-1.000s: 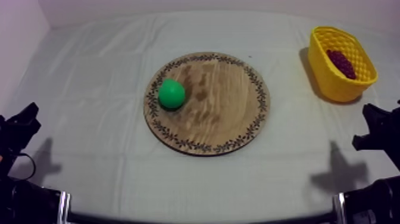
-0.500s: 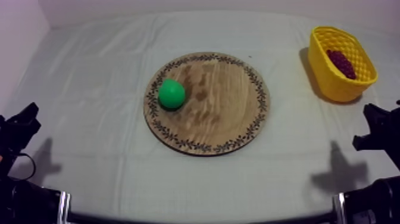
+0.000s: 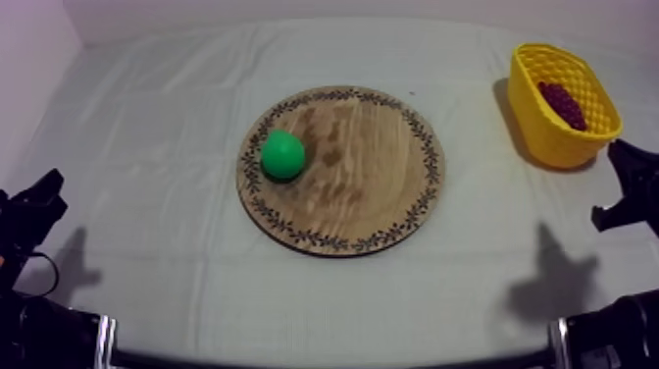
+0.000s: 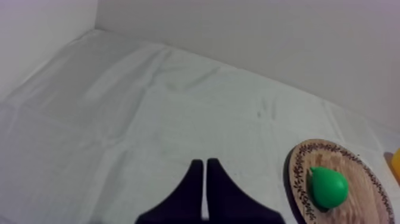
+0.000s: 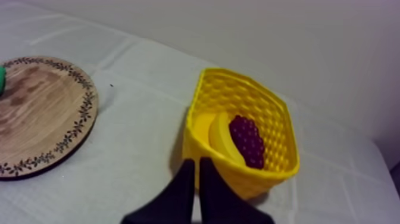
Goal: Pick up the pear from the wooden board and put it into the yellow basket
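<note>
While your left gripper (image 4: 204, 163) and right gripper (image 5: 196, 161) are closed and empty, the pear (image 3: 282, 154) sits left on the board (image 3: 378, 172). Descend unopened and you could knock it rolling.

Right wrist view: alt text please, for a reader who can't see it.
The right gripper, fingers shut on nothing, hangs just short of the yellow basket, which holds a banana and a bunch of grapes. Beside the basket, on the grey-white cloth, lies the round wooden board with a sliver of the green pear on it.
</note>
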`<state>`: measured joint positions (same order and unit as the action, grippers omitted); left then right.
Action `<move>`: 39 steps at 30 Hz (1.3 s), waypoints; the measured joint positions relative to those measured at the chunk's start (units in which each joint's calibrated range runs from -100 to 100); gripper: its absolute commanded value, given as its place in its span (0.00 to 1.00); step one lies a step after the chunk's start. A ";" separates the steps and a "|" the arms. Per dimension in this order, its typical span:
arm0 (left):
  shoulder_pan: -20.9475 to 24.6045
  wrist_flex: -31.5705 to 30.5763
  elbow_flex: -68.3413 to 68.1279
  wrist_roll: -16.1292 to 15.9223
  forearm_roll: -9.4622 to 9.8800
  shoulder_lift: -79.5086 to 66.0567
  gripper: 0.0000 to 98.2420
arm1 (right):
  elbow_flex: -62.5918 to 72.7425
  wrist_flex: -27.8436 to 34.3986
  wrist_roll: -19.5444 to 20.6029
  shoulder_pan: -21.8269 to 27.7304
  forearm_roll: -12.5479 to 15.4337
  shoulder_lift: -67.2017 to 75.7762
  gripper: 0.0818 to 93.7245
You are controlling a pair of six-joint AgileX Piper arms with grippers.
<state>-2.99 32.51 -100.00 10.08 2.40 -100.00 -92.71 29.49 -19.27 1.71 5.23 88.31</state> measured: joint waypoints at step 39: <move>0.00 0.00 0.00 0.00 0.00 0.00 0.00 | 97.13 46.29 18.01 -26.08 -13.70 -81.49 0.00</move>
<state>-2.99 32.51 -100.00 10.08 2.40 -100.00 4.42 75.78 -1.26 -24.37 -8.48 6.81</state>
